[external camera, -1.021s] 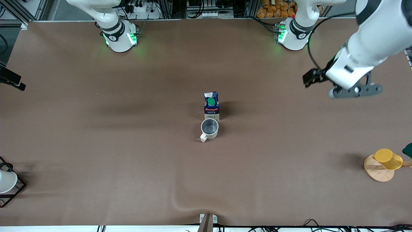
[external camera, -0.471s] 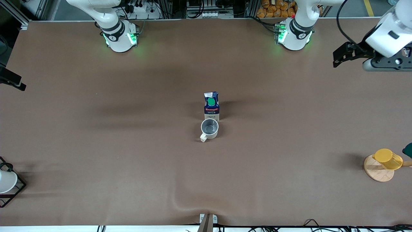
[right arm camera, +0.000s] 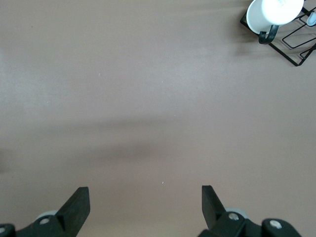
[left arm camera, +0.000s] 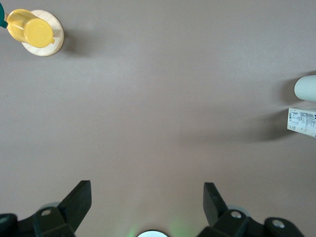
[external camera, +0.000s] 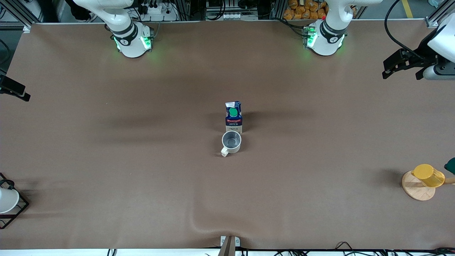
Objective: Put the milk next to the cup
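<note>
A: Fingers (left arm camera: 79,200) of the left gripper (left arm camera: 147,197) are seen spread wide, nothing held, high over the left arm's end of the surface (external camera: 320,160). Right gripper (right arm camera: 144,197): likewise spread, empty; that arm is judged waiting.

B: Milk (external camera: 233,116) noted upright mid-surface, just beside the cup (external camera: 231,142) and farther from the front camera; contact cannot be told.

A: Placement is judged done. No further grasp is called for; parking only.

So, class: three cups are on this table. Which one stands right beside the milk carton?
The off-white mug with the grey inside, mid-table beside the milk carton. The yellow cup sits on a wooden disc; the white cup sits in a wire rack.
</note>
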### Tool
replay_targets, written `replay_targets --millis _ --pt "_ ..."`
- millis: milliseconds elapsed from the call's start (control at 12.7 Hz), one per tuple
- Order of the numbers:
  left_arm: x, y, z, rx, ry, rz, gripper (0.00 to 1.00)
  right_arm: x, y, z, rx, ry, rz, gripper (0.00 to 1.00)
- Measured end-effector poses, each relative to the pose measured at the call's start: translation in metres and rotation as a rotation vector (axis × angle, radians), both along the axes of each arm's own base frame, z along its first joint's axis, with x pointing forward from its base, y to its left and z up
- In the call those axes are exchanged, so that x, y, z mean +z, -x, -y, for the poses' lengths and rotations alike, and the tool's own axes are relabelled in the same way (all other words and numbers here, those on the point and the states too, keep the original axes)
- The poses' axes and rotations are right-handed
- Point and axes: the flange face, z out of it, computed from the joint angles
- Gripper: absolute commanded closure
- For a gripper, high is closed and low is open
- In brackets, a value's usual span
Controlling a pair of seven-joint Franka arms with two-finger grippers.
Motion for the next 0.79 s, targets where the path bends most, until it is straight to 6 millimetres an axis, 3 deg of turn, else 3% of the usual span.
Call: replay_targets --millis 786 --pt "-0.003 -0.003 0.001 -0.069 0.0 -0.003 0.0 -0.002 -0.001 -0.017 0.032 -0.003 -0.018 0.0"
